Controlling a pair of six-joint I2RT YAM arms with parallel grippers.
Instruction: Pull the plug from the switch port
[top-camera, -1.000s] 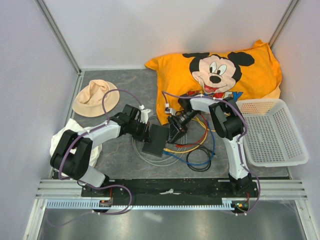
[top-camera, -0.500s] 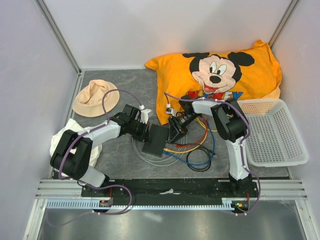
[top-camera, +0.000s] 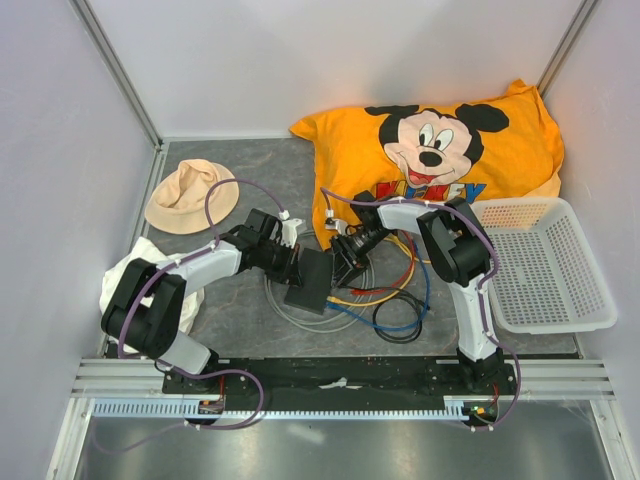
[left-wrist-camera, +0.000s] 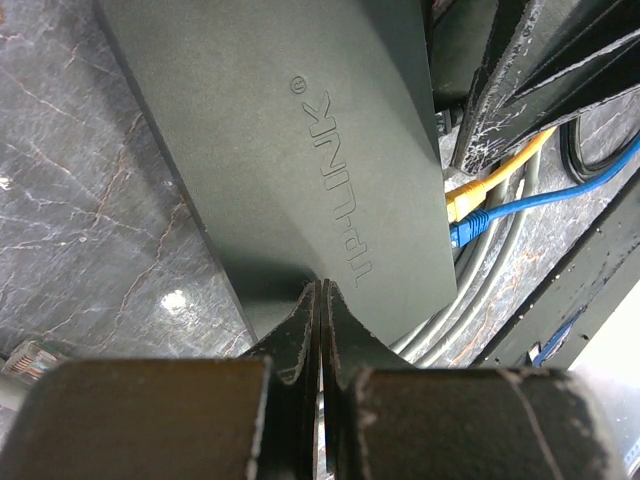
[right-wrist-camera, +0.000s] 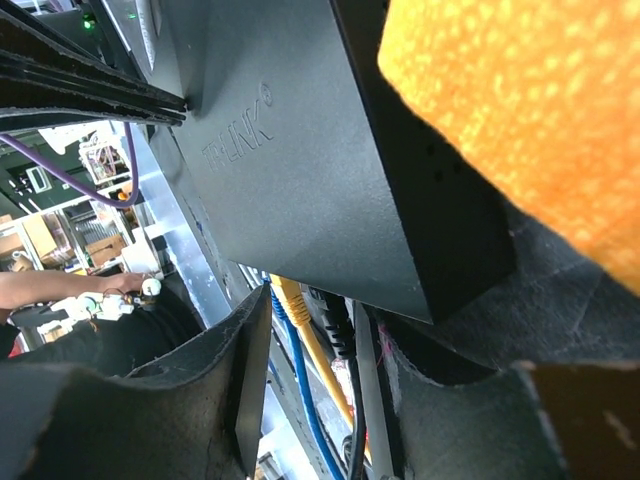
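Observation:
The dark grey switch (top-camera: 312, 280) lies flat on the mat between both grippers; it also shows in the left wrist view (left-wrist-camera: 290, 140) and the right wrist view (right-wrist-camera: 300, 170). My left gripper (top-camera: 293, 263) is shut and empty, its closed tips (left-wrist-camera: 320, 292) against the switch's top face. A yellow plug (right-wrist-camera: 292, 300), a blue plug (left-wrist-camera: 468, 232) and a black plug (right-wrist-camera: 337, 322) sit in the sockets on the right side. My right gripper (top-camera: 345, 260) is open, with its fingers (right-wrist-camera: 245, 370) either side of these plugs (right-wrist-camera: 310, 340).
Yellow, blue, red, black and grey cables (top-camera: 390, 300) coil on the mat right of and under the switch. An orange Mickey pillow (top-camera: 440, 150) lies just behind my right gripper. There is a white mesh basket (top-camera: 545, 262) at right, and a beige hat (top-camera: 190, 195) and white cloth (top-camera: 130, 270) at left.
My right gripper has edged a little left, closer to the switch's socket side. The left arm and the switch have not visibly moved.

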